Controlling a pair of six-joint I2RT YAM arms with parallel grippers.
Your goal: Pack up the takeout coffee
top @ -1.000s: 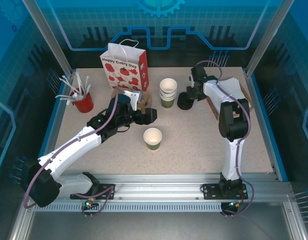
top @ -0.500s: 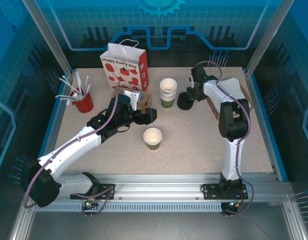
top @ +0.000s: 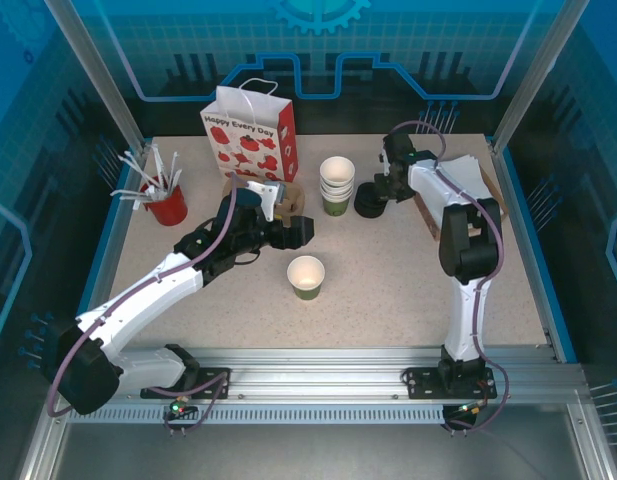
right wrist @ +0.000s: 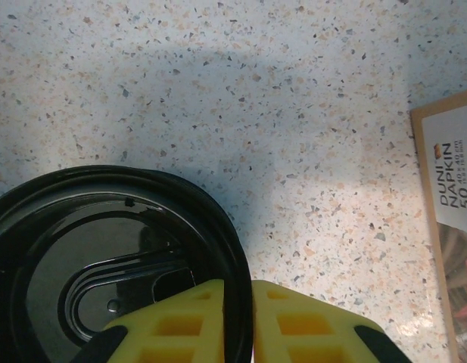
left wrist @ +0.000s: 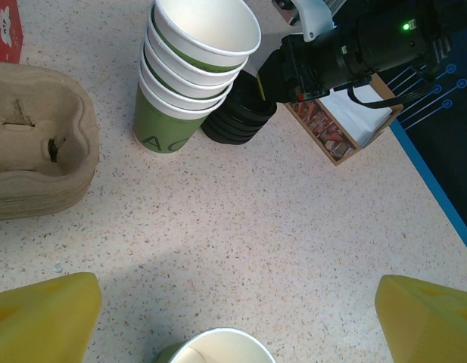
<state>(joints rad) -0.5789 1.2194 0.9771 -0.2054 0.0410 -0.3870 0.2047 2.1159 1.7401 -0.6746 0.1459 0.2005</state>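
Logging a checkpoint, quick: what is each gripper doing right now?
Left gripper: open, holding nothing.
Right gripper: closed, pinching the rim of a black lid.

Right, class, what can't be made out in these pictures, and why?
Single cup: left wrist view, bottom edge cuts off everything below its rim.
Stack of black lids: top view, too small to count; right gripper overlaps it.
Top black lid: right wrist view, cut by left and bottom edges; a yellow finger covers part of its inside.
Cup carrier: left wrist view, left edge cuts it.
Napkin box: right wrist view, right edge cuts its label.
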